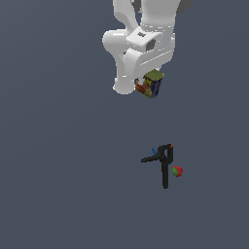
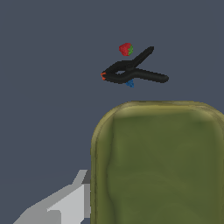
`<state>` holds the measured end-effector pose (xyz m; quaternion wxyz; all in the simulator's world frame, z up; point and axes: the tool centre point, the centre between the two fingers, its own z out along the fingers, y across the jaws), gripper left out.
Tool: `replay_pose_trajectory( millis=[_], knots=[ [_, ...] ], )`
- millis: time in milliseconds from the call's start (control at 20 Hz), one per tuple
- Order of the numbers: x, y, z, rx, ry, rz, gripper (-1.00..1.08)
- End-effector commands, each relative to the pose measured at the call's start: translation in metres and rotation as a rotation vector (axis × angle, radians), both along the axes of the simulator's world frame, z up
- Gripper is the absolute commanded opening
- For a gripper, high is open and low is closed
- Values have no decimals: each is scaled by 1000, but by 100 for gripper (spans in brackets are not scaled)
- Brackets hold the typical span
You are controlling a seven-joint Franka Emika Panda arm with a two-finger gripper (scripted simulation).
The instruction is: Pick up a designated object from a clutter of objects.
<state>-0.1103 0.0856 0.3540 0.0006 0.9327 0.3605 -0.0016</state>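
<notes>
Exterior view: end effector (image 1: 146,86) grips small can (image 1: 153,84), up high, far from black clamp (image 1: 164,163) & tiny strawberry (image 1: 177,171).

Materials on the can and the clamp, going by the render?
Can: probably printed metal; squat body, matte olive-green top, blue, red and yellow label. No glint shows, so card or plastic is possible. Clamp: looks like matte black plastic with orange-red tips, thin arms, no metallic shine.
</notes>
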Motion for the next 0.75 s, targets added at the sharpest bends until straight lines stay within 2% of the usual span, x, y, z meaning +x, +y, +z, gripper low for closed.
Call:
replay_pose_trajectory(
  millis=[0,350,700],
  knots=[
    [3,9,20,1,-2,0,-100],
    [8,24,52,2,-3,-1,-100],
    [10,29,62,2,-3,-1,-100]
  ],
)
